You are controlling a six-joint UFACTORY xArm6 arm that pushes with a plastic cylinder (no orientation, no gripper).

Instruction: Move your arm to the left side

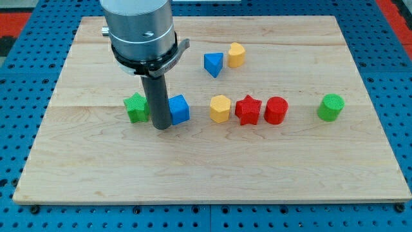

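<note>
Eight blocks | my tip [161, 127] between green star [136, 107], blue cube [179, 109]

A light wooden board [212, 167] is laid on a blue pegboard. A yellow block [220, 108] is seen near its middle. To that block's left a blue cube [179, 109] and a green star [136, 107] are set. To its right a red star [248, 110], a red cylinder [276, 110] and a green cylinder [331, 107] are lined up. Above it a blue triangle [214, 64] and a second yellow block [236, 55] are placed.

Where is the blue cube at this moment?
The blue cube sits left of the view's centre in the middle row, right beside my tip on its right, with the yellow block further right.
</note>
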